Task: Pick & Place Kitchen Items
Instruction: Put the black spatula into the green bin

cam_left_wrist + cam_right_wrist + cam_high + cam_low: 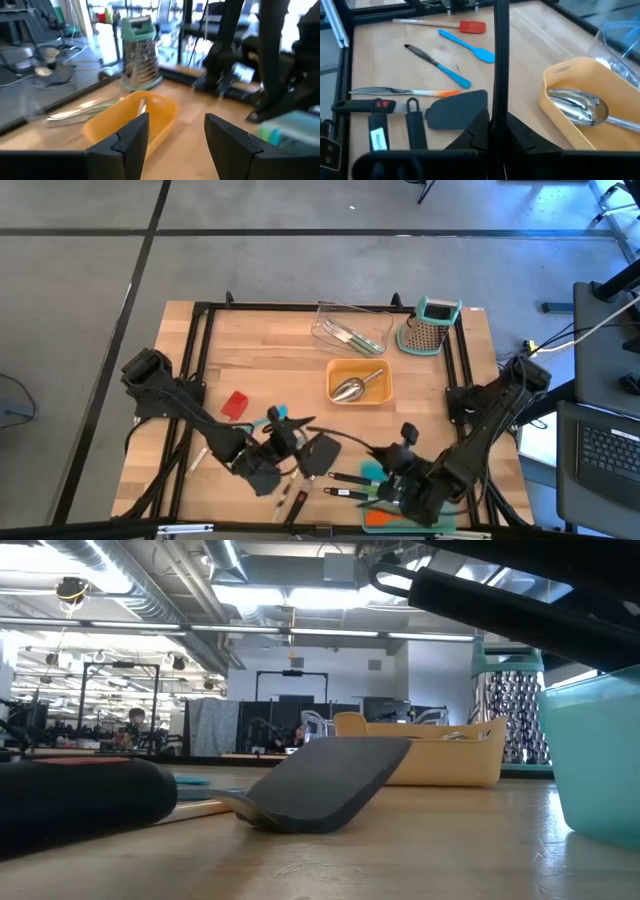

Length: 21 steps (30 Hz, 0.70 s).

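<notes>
**Black handle clamped on the right, left fingers spread over the board**

Black fingers of the right gripper (pixel 495 126) are pressed together on a thin black-handled utensil (pixel 500 60), whose handle runs straight out from between them. It is held above the table. Read from above as a clock face with 12 at the far edge, this gripper sits near 5 o'clock.

The left gripper (pixel 176 120) has its fingers well apart with nothing between them. It sits near 7 o'clock, close to the centre.

Between the two grippers, at about 6 o'clock, a black spatula (pixel 322 452) lies on the wooden table (pixel 260 355), its blade raised off the board in the low view. Around it lie a knife with an orange handle (pixel 400 91), a blue-handled knife (pixel 437 65), a blue spatula (pixel 470 46) and a red spatula (pixel 472 26).

Just past centre toward 12 o'clock, an orange tray (pixel 358 364) holds a steel scoop (pixel 348 390). A clear tray (pixel 330 312) with utensils sits at 12 o'clock. The steel grater (pixel 432 325) stands at 1 o'clock.
</notes>
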### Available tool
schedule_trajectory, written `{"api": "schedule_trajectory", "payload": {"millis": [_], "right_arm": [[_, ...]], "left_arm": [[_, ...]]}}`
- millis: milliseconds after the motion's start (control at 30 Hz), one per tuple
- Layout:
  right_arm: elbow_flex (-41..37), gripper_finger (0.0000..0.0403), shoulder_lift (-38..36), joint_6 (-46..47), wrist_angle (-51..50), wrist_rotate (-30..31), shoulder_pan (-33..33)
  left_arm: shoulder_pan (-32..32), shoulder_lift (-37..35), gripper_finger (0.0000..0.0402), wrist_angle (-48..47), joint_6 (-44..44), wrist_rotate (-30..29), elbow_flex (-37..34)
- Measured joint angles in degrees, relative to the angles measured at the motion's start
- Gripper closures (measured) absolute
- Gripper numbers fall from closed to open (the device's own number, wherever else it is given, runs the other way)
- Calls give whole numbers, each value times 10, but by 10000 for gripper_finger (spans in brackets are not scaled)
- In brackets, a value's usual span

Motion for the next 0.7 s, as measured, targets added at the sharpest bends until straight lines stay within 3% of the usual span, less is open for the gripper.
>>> {"api": "schedule_trajectory", "payload": {"millis": [67, 200, 333, 533, 700], "right_arm": [[32, 378, 27, 1, -34, 6, -5], [85, 378, 70, 2, -67, 34, -19], [108, 378, 88, 1, -70, 64, -35], [113, 378, 87, 2, -62, 82, -56], [113, 378, 98, -5, -60, 80, -73]], "left_arm": [[-7, 1, 220, 147, 58, 8, -49], [-9, 22, 221, 442, 187, 108, -128], [0, 69, 221, 688, 298, 211, -155], [24, 117, 219, 795, 400, 213, -137], [53, 131, 197, 788, 395, 212, -117]]}}
